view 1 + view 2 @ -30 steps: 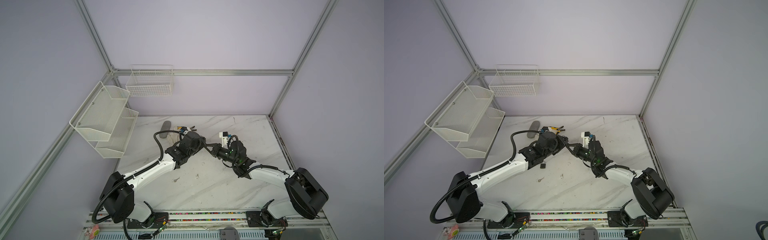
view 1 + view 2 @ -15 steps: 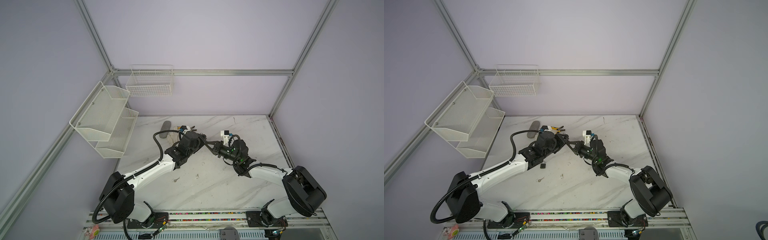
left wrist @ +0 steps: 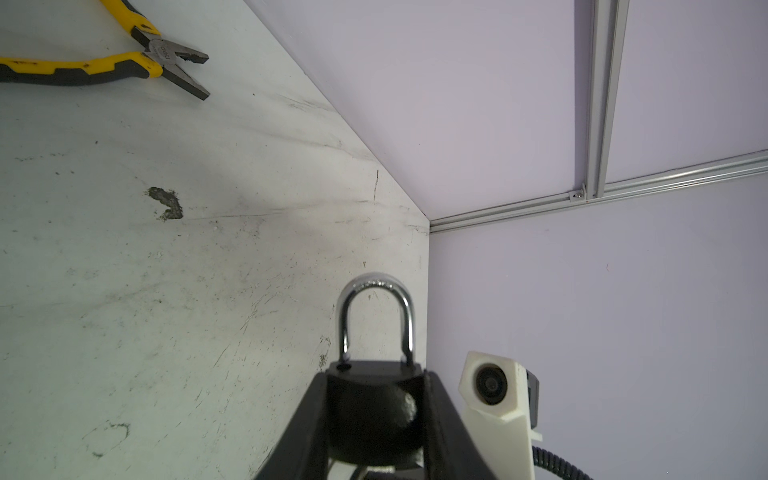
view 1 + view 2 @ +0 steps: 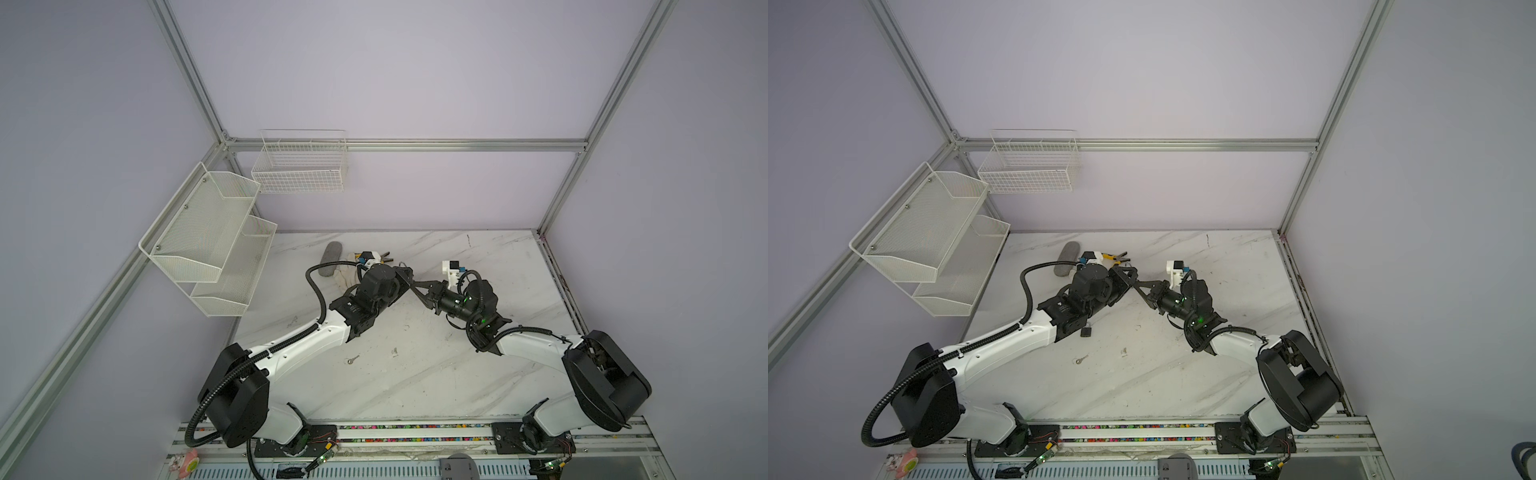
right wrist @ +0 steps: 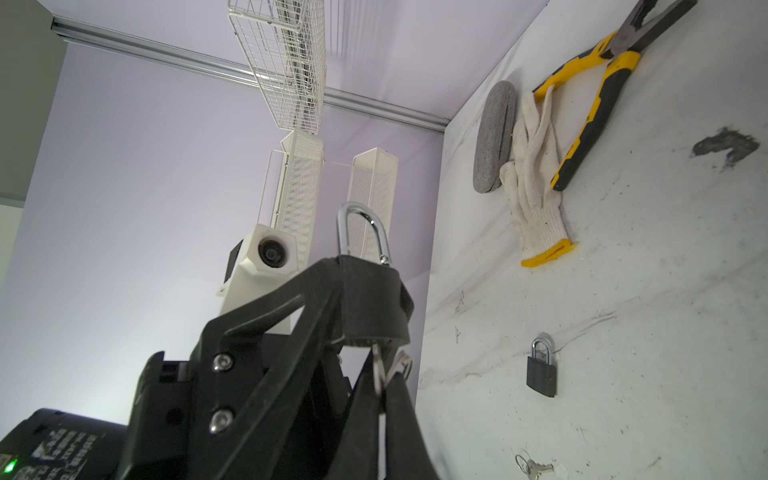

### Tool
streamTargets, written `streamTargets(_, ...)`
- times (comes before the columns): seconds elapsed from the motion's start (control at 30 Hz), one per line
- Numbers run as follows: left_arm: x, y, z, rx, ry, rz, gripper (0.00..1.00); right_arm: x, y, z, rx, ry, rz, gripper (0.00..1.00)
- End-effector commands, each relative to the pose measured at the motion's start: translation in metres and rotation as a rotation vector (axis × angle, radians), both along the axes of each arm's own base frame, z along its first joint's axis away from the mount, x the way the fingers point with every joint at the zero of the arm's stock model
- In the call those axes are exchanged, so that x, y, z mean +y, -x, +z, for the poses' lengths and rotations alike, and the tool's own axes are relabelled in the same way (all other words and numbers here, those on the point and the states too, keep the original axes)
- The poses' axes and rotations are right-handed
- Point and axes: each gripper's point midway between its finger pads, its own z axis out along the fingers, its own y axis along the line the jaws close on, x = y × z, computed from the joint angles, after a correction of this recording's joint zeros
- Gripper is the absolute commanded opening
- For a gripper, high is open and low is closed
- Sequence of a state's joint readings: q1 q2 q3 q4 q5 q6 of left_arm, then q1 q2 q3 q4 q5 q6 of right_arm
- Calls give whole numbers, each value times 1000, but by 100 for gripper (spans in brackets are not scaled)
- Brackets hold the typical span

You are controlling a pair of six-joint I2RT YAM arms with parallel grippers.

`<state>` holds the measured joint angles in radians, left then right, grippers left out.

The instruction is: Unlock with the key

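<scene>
Though too small to read from above, traced the action to just below centre in both top views, over the worktop (image 4: 457, 374), with left arm (image 4: 307, 345) and right arm (image 4: 532, 345) meeting tip to tip. Found left gripper (image 3: 376, 386) clamped across the black body of the padlock (image 3: 370, 415), bottom centre of the left wrist view, shackle (image 3: 376, 316) pointing up the frame. Found right gripper (image 5: 384, 386) pinched tight on the key (image 5: 377, 368), lower centre of the right wrist view, directly beneath the padlock base.

Judged step in hand: key seated in the cylinder, turn about due. For the next move, need to twist the key about its own axis against a rigidly held body, then draw the shackle out. Noted one shackle leg seemingly standing just clear of its hole in the left wrist view; cannot confirm release.

Cannot see keyhole or blade, hidden behind gripper fingers (image 5: 405, 419); made out only a bright ring and a sliver of bow. Logged as idle on the worktop, right of centre in the right wrist view: second padlock (image 5: 541, 368), and near the bottom edge a loose key (image 5: 534, 467).
</scene>
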<state>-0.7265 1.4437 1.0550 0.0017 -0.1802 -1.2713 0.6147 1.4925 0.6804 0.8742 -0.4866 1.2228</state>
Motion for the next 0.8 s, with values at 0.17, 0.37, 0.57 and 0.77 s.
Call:
streamTargets(0.17, 17, 9, 15, -52, -119, -21, 0, -1, 1, 13, -164, 181, -22, 8)
streamTargets(0.37, 35, 1, 14, -92, -200, 2, 0, -14, -7, -2, -196, 356, -76, 33)
streamTargets(0.57, 58, 3, 29, -218, -351, -4, 0, -35, -2, 20, -261, 467, -134, 53)
streamTargets(0.77, 68, 18, 21, -401, -585, -121, 0, -49, -5, 39, -325, 649, -147, 60)
